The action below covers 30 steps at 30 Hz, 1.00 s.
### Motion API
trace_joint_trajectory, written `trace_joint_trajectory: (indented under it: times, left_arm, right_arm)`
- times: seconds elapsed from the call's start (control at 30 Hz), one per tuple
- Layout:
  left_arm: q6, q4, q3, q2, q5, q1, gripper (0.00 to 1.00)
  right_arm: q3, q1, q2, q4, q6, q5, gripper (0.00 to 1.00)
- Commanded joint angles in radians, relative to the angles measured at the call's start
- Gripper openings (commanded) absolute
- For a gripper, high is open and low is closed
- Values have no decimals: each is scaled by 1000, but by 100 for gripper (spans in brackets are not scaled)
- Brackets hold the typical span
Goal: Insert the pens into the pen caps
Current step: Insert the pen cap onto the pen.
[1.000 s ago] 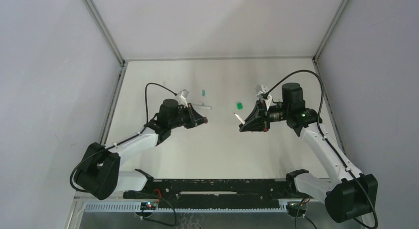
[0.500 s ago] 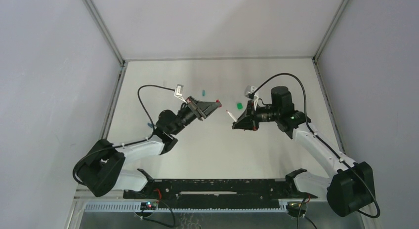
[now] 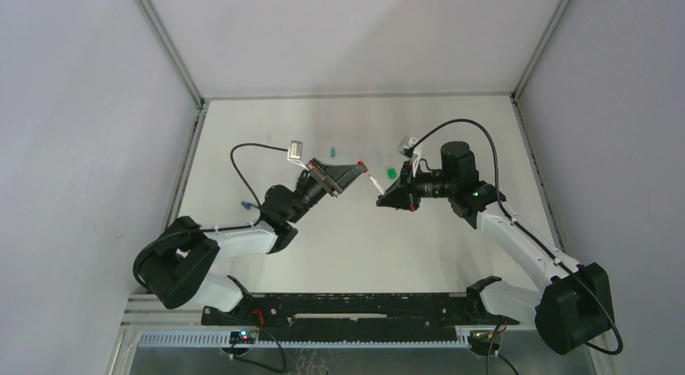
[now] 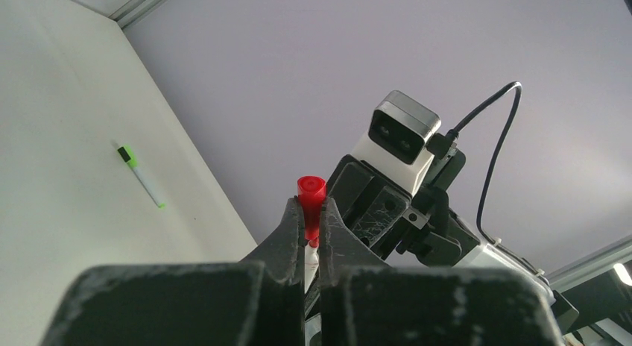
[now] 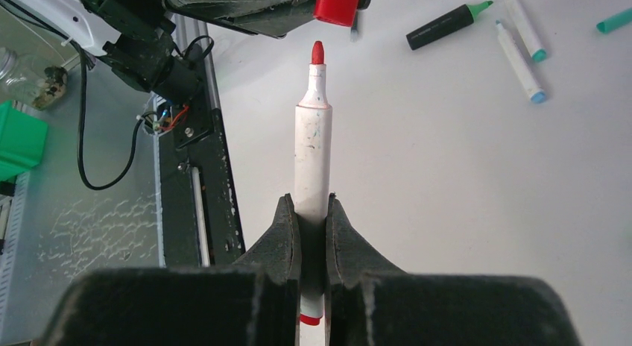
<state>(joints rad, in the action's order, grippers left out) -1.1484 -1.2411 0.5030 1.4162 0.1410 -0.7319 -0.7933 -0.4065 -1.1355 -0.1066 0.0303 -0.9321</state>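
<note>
Now both arms are raised clear of the surface (image 3: 347,254) and face each other. A second ago the left one sat lower and the two were wider apart; since then the left arm has swung up and inward and the right arm has advanced to meet it.

The left fingers (image 4: 287,234) are clenched on the red cap (image 4: 311,191), one end of which juts past the fingertips. The right fingers (image 5: 285,234) are clenched low on the barrel of the red-tipped pen (image 5: 312,130), tip leading. Tip and cap stand near each other but apart, so alignment looks nearly done and insertion not yet begun.

- **Top view:** gives only the narrow gap between the two arms.
- **Right wrist view:** shows the cap lying slightly to one side of the pen's line (an offset to be corrected before pushing home, by this reading). It also shows the remaining stock on the surface: a black marker (image 5: 447,21), two white pens (image 5: 522,59) and a teal cap (image 5: 615,19).
- **Left wrist view:** confirms the grip on the cap and shows a green-capped pen (image 4: 138,174) lying well away, but the approaching tip cannot be made out there.
</note>
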Motion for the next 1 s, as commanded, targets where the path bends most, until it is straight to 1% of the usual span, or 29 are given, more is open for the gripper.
trace_joint_trajectory:
  times: [0.0,0.57,0.67,0.77,0.87,0.97]
  left_arm:
    - [-11,-65,-8,11,-15,-12,0]
    - [-4,-66,21,42,7,-41,0]
    - [22,-60,30,47,18,-49,0]
    - [82,-21,48,47,44,-64,0]
    - [154,30,67,51,76,-75,0]
    - [203,22,77,71,133,-77,1]
  right_arm:
    - [3,-8,-4,47,-26,16,0]
    - [3,-7,-7,56,-66,29,0]
    - [3,-4,-7,62,-80,21,0]
    - [3,10,-11,79,-124,-15,0]
    - [3,38,-23,97,-184,-86,0]
    - [17,68,-33,199,-275,-195,0]
